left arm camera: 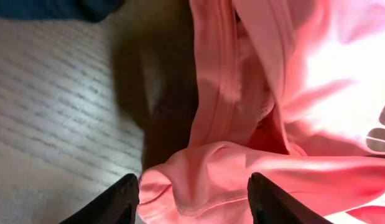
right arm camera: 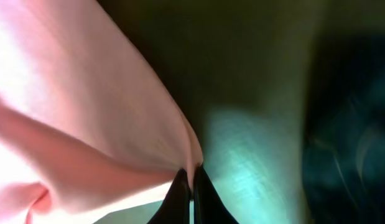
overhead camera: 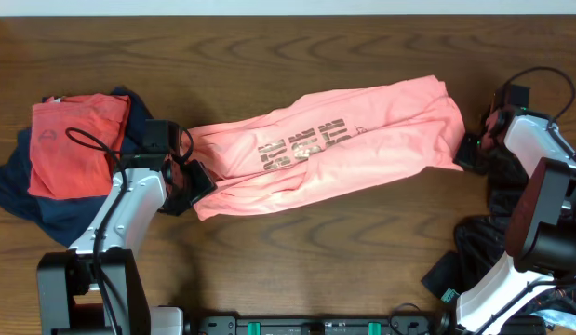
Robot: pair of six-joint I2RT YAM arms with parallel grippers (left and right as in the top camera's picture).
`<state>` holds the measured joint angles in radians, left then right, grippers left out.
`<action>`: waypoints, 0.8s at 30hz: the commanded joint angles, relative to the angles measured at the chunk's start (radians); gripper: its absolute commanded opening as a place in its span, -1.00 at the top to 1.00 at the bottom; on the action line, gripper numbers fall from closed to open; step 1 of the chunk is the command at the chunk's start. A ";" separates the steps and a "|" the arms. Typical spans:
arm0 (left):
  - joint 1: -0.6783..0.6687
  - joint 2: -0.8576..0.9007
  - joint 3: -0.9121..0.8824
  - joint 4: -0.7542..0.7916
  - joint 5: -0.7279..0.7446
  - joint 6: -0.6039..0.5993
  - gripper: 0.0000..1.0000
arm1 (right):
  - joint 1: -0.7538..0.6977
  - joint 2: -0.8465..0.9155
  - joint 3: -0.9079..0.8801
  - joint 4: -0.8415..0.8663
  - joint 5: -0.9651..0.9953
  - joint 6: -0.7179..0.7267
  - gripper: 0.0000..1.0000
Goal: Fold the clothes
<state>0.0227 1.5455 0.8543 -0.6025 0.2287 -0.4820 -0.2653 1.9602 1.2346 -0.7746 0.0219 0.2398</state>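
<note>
The salmon-pink T-shirt (overhead camera: 334,149) with brownish-gold lettering lies stretched in a long band across the table's middle, slanting up to the right. My left gripper (overhead camera: 196,182) is open at its lower-left end; in the left wrist view a bunched hem (left arm camera: 198,177) lies between the two spread fingers (left arm camera: 195,196). My right gripper (overhead camera: 469,152) is at the shirt's right end. In the right wrist view its fingers (right arm camera: 192,180) are shut on a thin edge of the pink cloth (right arm camera: 74,124).
A darker red-orange shirt with a round logo (overhead camera: 73,144) lies on a navy garment (overhead camera: 27,200) at the left. A black patterned garment (overhead camera: 497,237) lies at the right edge by the right arm. The brown wooden table (overhead camera: 315,251) shows around them.
</note>
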 commanded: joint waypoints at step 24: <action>0.004 0.016 0.075 0.463 -0.005 0.187 -0.38 | -0.080 -0.153 -0.038 -0.112 -0.006 0.073 -0.21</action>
<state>0.0227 1.5333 0.8993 -0.1707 0.2295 -0.3515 -0.3420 1.8328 1.1950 -0.8890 0.0849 0.3420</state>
